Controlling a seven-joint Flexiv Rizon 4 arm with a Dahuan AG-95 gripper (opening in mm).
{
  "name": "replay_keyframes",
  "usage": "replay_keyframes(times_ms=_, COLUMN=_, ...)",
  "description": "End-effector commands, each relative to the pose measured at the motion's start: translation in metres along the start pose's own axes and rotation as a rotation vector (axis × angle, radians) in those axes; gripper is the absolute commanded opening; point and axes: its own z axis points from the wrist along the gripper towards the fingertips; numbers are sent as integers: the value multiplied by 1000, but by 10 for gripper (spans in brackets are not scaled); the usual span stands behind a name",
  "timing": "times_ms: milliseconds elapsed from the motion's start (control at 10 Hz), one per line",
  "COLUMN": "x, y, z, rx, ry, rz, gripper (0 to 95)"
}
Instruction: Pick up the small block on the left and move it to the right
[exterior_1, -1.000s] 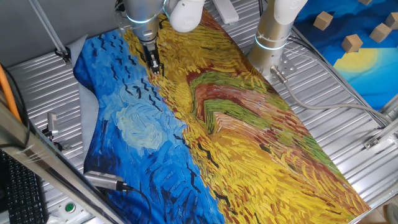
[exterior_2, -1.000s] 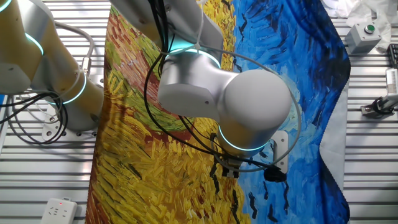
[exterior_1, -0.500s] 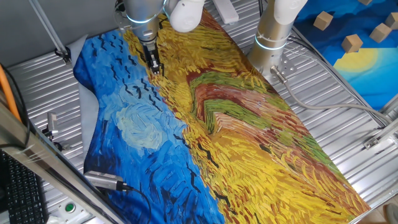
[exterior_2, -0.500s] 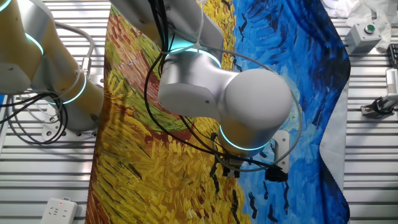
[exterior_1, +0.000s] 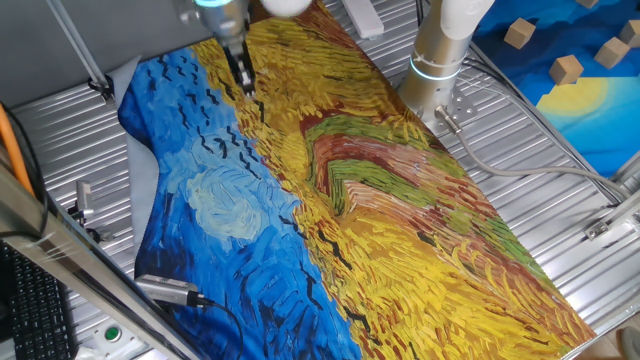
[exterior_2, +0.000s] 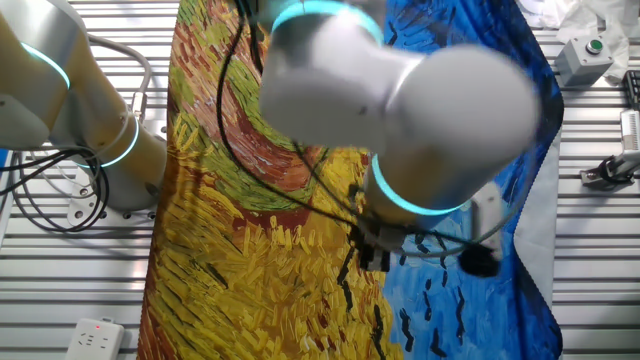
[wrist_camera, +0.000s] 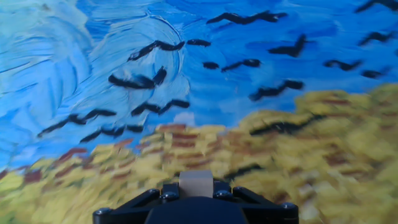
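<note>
The small block (wrist_camera: 196, 182) is a pale-tan cube pinched between the dark jaws at the bottom of the hand view. My gripper (wrist_camera: 196, 188) is shut on it and hangs above the painted cloth (wrist_camera: 186, 93), over the border of blue sky and yellow field. In one fixed view the gripper (exterior_1: 246, 86) sits at the cloth's far left end, its tips well above the surface. In the other fixed view the blurred wrist hides most of the gripper (exterior_2: 372, 256), and the block is not visible there.
Larger tan wooden blocks (exterior_1: 567, 69) lie on a blue-and-yellow sheet at the far right. The arm's base (exterior_1: 440, 60) stands beside the cloth. A button box (exterior_2: 585, 55) and a power strip (exterior_2: 95, 338) rest on the slatted metal table (exterior_1: 520, 200).
The arm has risen off the cloth, carrying the gripper up and slightly away; it looms larger and blurred in the other fixed view.
</note>
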Motion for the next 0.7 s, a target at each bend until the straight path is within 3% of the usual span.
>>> replay_keyframes(times_ms=100, x=-2, y=-1, z=2, rx=0, ry=-1, rz=3, gripper=0)
replay_keyframes(times_ms=700, x=-6, y=-3, z=13, rx=-4, ry=-6, rz=2, gripper=0)
